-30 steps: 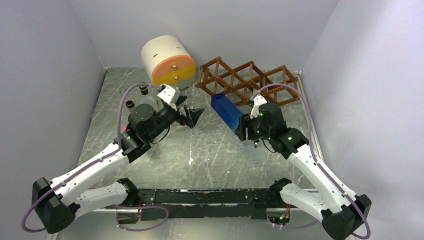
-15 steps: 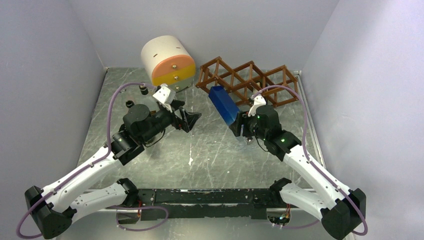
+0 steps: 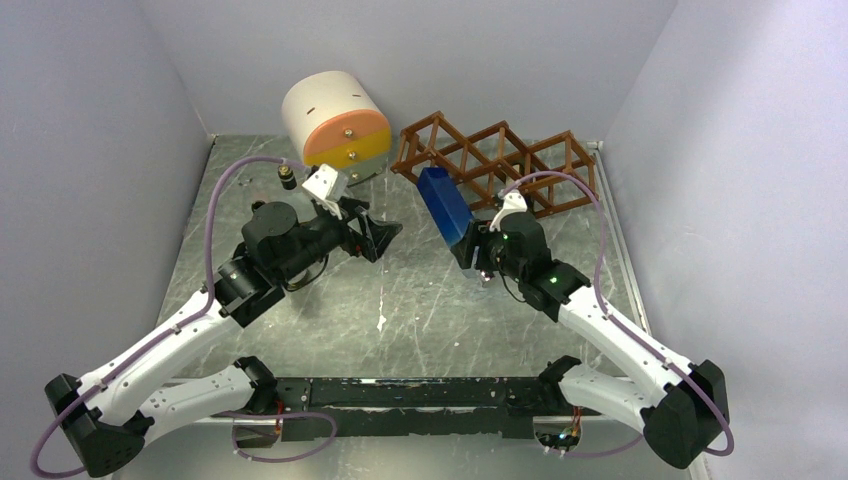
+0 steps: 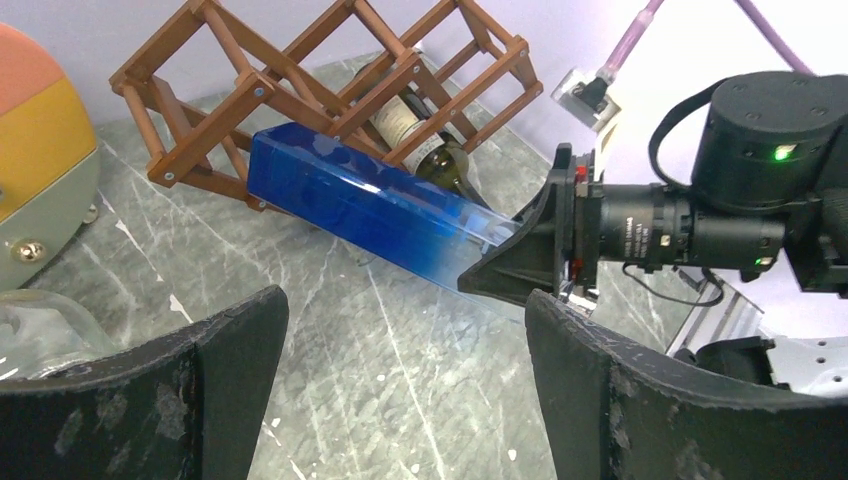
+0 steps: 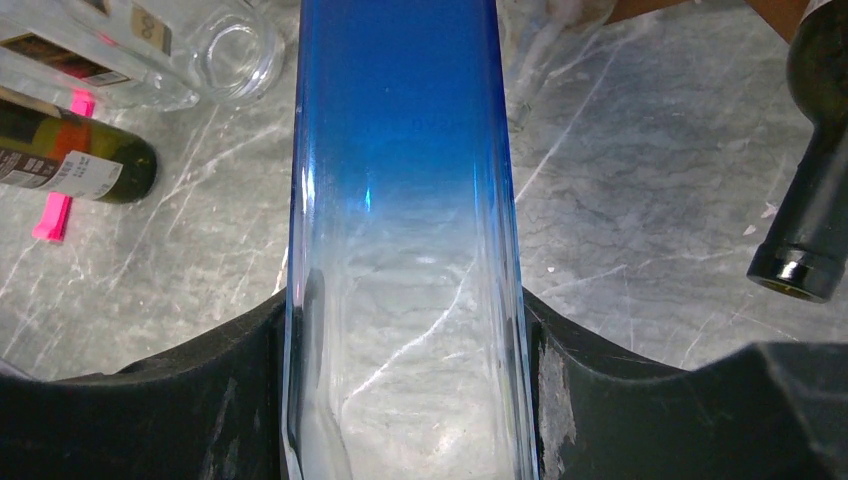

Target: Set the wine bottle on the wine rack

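Closer to the rack [image 3: 500, 160] now, the blue bottle [image 3: 444, 205] is clamped at its clear end by the right fingers [image 5: 640, 400], tilted above the bench [image 3: 400, 300]. Its blue end perhaps touches the rack's left cell. Beside it, the left fingers [image 4: 230, 380] gape wide, empty.

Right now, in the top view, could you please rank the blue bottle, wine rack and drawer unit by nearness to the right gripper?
1. blue bottle, held by the right gripper
2. wine rack, just behind
3. drawer unit, rear left
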